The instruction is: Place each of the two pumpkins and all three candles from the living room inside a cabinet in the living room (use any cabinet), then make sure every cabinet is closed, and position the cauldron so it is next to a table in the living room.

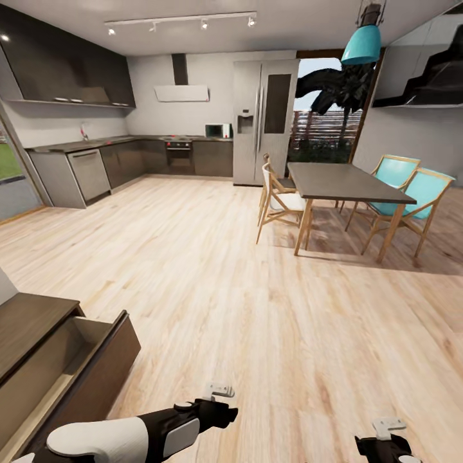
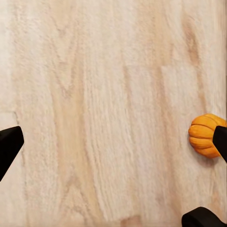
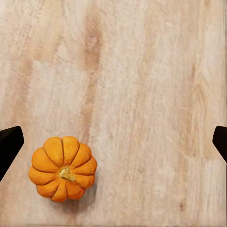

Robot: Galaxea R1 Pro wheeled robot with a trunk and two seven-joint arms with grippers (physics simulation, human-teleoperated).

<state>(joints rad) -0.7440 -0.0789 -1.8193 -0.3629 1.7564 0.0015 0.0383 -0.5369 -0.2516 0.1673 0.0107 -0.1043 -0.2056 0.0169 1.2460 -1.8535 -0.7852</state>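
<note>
head: forward over floor (image 1: 270,321) | wrists: straight down, sharing pumpkin (image 3: 62,169)

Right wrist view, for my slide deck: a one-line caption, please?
Open right gripper above a bright-orange pumpkin sitting stem-up on the light wood floor.

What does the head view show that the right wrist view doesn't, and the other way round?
Head view alone: the dark-brown cabinet with one front pulled open, the dining table with chairs, and the kitchen behind. Right wrist view alone: a pumpkin sitting stem up on the floor, between the spread fingers of the open right end effector. Both share the light wood floor.
</note>
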